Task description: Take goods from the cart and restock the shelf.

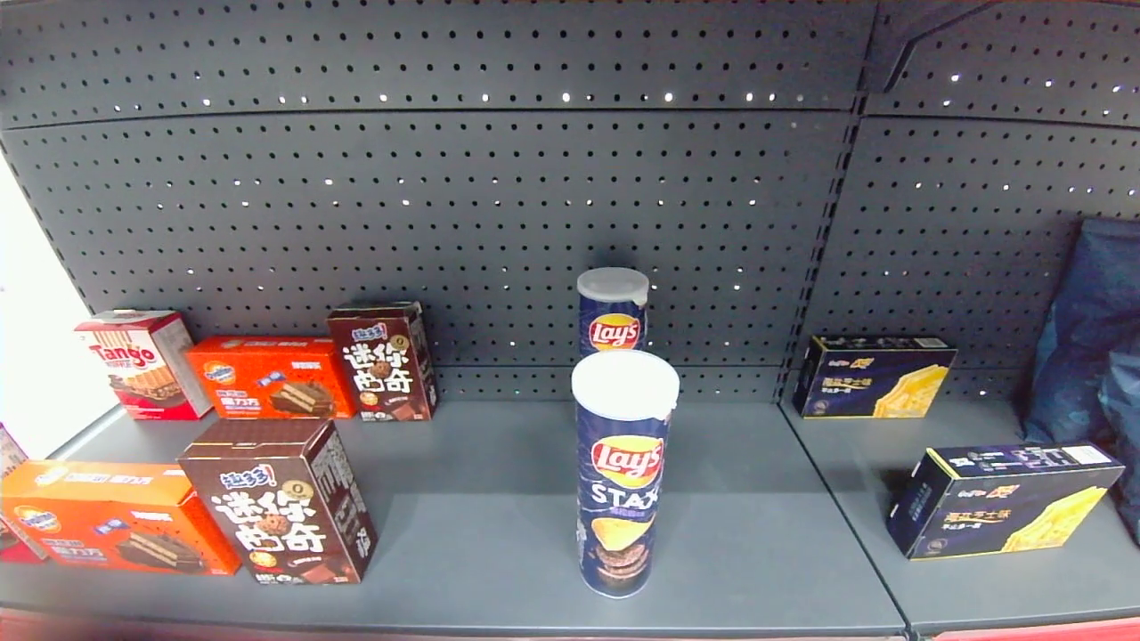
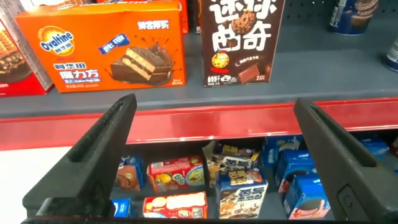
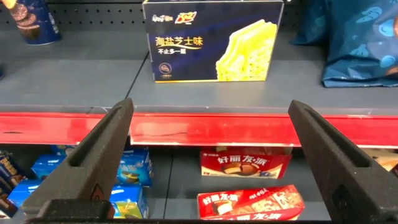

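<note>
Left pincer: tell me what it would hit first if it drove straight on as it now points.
Likely the shelf's red front strip, just below the brown cookie box; the open left pincer frames that strip. Depth is hard to judge.

Brand print — on cans [image 1: 623,472], boxes [image 1: 285,503].

Left claw [image 2: 214,102] and right claw [image 3: 209,104] both gape wide, with nothing held between their tips

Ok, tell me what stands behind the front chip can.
A second chip can, lid on, near the pegboard. The front can hides its lower part.
</note>
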Controlling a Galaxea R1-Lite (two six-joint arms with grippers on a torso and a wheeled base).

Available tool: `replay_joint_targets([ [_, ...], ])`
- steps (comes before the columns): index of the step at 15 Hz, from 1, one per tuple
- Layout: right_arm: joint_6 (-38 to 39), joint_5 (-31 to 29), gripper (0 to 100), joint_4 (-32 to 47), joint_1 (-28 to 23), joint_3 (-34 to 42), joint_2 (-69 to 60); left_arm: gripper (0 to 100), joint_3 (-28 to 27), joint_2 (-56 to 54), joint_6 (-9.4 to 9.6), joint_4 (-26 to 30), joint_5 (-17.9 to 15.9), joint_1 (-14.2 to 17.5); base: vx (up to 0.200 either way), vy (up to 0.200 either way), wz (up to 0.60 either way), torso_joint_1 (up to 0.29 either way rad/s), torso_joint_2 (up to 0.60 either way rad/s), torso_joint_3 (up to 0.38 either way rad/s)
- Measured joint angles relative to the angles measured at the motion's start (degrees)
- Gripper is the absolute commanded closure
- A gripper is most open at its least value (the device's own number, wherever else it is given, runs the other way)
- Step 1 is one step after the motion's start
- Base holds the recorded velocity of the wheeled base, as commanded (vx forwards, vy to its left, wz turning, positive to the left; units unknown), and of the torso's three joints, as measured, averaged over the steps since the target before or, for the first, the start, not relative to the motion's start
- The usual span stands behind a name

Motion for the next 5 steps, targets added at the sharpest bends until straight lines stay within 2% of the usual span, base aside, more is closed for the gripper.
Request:
replay_joint_targets([
  [5, 0.0, 0.0, 0, 0.0, 0.0, 0.0, 0.0, 0, 0.0, 0.0, 0.02, 0.0, 0.0, 0.0, 0.000, 0.000, 0.00, 0.000, 0.00, 0.000],
])
